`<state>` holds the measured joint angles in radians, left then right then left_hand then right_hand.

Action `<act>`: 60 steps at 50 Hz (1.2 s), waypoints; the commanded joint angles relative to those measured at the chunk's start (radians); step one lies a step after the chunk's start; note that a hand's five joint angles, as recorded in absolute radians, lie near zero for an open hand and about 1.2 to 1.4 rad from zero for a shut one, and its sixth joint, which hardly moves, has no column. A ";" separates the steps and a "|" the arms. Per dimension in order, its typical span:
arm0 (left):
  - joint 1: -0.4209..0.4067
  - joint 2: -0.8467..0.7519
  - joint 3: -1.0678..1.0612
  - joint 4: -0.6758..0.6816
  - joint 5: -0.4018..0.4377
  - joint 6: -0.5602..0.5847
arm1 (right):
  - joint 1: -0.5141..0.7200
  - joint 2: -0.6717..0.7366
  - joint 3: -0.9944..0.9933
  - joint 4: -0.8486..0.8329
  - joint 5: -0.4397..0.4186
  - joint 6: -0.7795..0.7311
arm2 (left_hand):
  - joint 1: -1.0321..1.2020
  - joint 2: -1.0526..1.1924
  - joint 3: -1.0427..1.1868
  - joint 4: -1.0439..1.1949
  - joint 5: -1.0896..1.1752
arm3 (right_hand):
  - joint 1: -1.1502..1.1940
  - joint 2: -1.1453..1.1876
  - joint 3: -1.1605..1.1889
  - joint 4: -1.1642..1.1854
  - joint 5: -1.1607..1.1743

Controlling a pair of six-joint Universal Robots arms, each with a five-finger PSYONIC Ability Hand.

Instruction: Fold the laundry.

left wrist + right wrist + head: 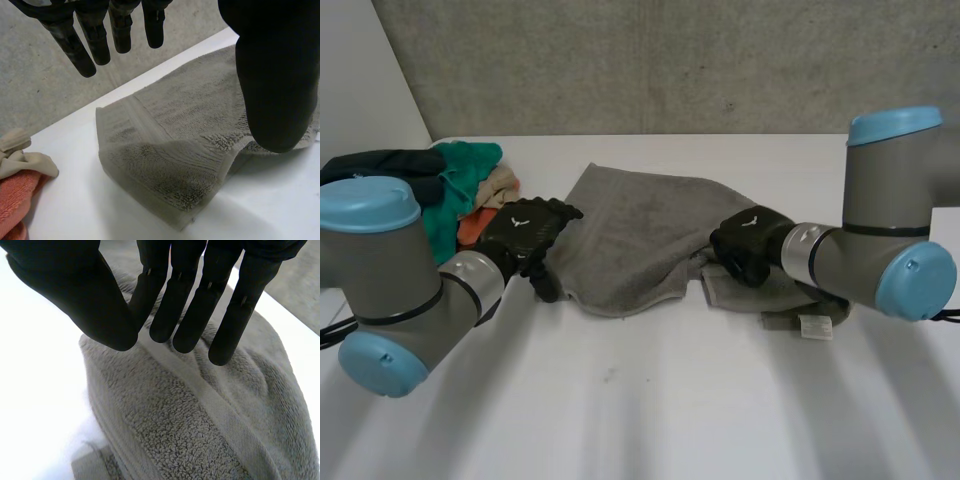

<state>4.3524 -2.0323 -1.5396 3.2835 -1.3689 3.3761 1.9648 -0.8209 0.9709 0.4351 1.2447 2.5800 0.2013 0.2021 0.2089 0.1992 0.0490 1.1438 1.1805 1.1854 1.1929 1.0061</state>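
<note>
The grey towel (pixel 640 235) lay rumpled, long axis 9-to-3 o'clock. The left hand (pixel 522 232) hung released at its 9 o'clock edge, the right hand (pixel 750 245) released (fingers straight) over its 3 o'clock edge.

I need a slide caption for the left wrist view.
Open left hand poised beside a corner of the grey towel.

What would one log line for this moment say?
task: fold laundry | grey towel: rumpled, unfolded | left hand: open, at towel's edge | right hand: open, over bunched end | clothes pile: beyond left hand
</note>
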 commanded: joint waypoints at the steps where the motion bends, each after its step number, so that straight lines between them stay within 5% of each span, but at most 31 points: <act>1: -0.014 -0.054 0.078 -0.071 -0.010 -0.011 | 0.049 -0.009 0.081 -0.085 0.036 -0.190 | -0.027 -0.028 -0.034 -0.025 -0.049 | -0.088 -0.125 -0.130 -0.137 -0.125; 12: -0.051 -0.163 0.216 -0.211 -0.012 -0.004 | 0.097 -0.021 0.222 -0.352 0.079 -0.396 | 0.182 0.182 0.175 0.184 0.160 | -0.432 -0.468 -0.473 -0.481 -0.469; 25: -0.086 -0.287 0.380 -0.298 -0.087 0.051 | 0.105 0.017 0.262 -0.469 0.064 -0.434 | 0.261 0.261 0.254 0.264 0.239 | -0.482 -0.519 -0.524 -0.531 -0.519; 28: -0.094 -0.309 0.406 -0.295 -0.116 0.061 | 0.102 0.029 0.258 -0.470 0.068 -0.446 | 0.499 0.498 0.491 0.501 0.476 | -0.245 -0.282 -0.287 -0.294 -0.282; 30: -0.099 -0.319 0.421 -0.294 -0.133 0.069 | 0.095 0.020 0.264 -0.472 0.073 -0.452 | 0.931 0.930 0.923 0.933 0.909 | 0.249 0.213 0.208 0.200 0.213; 32: -0.100 -0.322 0.430 -0.289 -0.144 0.074 | 0.091 0.006 0.267 -0.466 0.084 -0.448 | 1.194 1.193 1.186 1.196 1.172 | 0.252 0.216 0.211 0.203 0.216; 36: -0.096 -0.304 0.434 -0.291 -0.186 0.083 | 0.053 -0.072 0.301 -0.441 0.107 -0.397 | 1.195 1.194 1.187 1.197 1.173 | 0.252 0.216 0.211 0.203 0.216; 44: -0.039 -0.108 0.319 -0.281 -0.162 0.135 | -0.113 -0.253 0.348 -0.166 0.160 -0.369 | 1.195 1.194 1.187 1.197 1.173 | 0.252 0.216 0.211 0.203 0.216; 49: -0.005 0.024 0.202 -0.333 -0.122 0.288 | -0.231 -0.323 0.344 0.121 0.240 -0.443 | 1.195 1.194 1.187 1.197 1.173 | 0.252 0.216 0.211 0.203 0.216; 57: -0.017 0.050 0.130 -0.531 -0.091 0.468 | -0.285 -0.307 0.376 0.467 0.312 -0.538 | 1.195 1.194 1.187 1.197 1.173 | 0.252 0.216 0.211 0.203 0.216; 60: -0.017 0.031 0.139 -0.545 -0.094 0.483 | -0.287 -0.296 0.359 0.447 0.315 -0.555 | 1.195 1.194 1.187 1.197 1.173 | 0.252 0.216 0.211 0.203 0.216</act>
<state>4.3422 -1.9747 -1.3953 2.8285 -1.4649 3.7879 1.6890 -1.1442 1.3374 0.7940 1.5315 2.0753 1.1639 1.1914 1.1811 1.1916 0.9869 1.1389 1.1760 1.1874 1.1933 0.9884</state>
